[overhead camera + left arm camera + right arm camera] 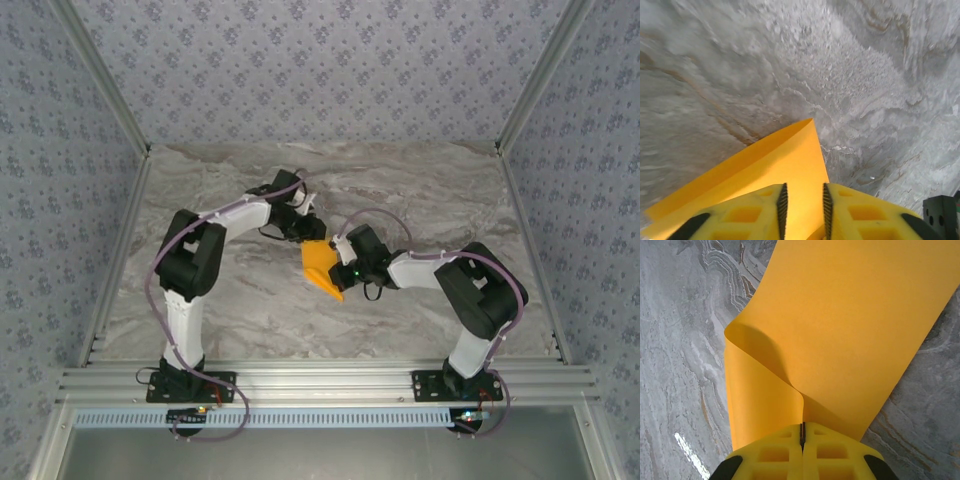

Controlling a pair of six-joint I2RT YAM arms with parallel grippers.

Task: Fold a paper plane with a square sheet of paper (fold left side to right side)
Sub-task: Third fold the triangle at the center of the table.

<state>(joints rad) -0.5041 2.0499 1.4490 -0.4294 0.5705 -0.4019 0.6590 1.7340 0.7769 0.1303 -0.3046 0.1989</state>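
Right fingers point(785, 440) pinch the curled orange-yellow square sheet of paper point(840, 315); left fingers point(771, 202) stand slightly parted.

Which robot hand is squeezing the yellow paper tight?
The right hand: its fingers are pressed together on the sheet of paper, which bends away from them. The left hand has a gap between its fingers.

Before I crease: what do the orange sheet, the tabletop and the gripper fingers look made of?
Sheet: thin matte paper; it curls softly without shine.
Tabletop: grey veined marble look, dull; real stone or printed laminate, cannot tell.
Gripper fingers: yellow plastic, probably moulded or printed, with hollow pockets and toothed inner edges.
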